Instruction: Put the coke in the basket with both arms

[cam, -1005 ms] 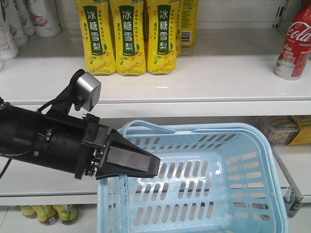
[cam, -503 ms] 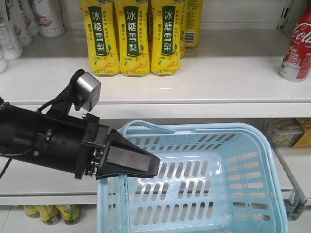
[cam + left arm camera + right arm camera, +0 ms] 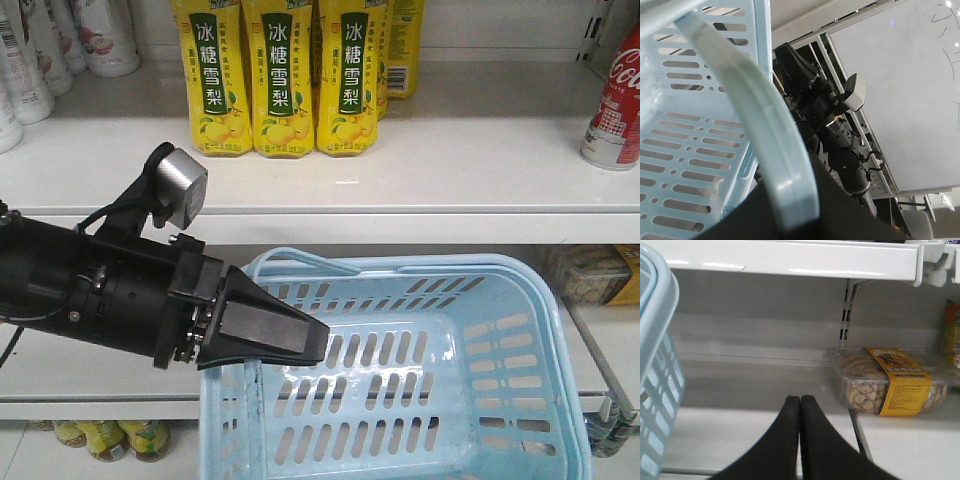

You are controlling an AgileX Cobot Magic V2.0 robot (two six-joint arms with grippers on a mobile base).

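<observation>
Coke: upright on upper shelf, far right, cut by frame edge.
Basket: below shelf lip, interior open, left rim gripped by left claw.
Right claw: clenched, empty.

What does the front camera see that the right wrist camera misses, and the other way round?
Only the front view: the coke on the upper shelf, yellow bottles, and the left gripper at the basket rim. Only the right wrist view: the right gripper, shut. Both: that basket and a clear snack box.
</observation>
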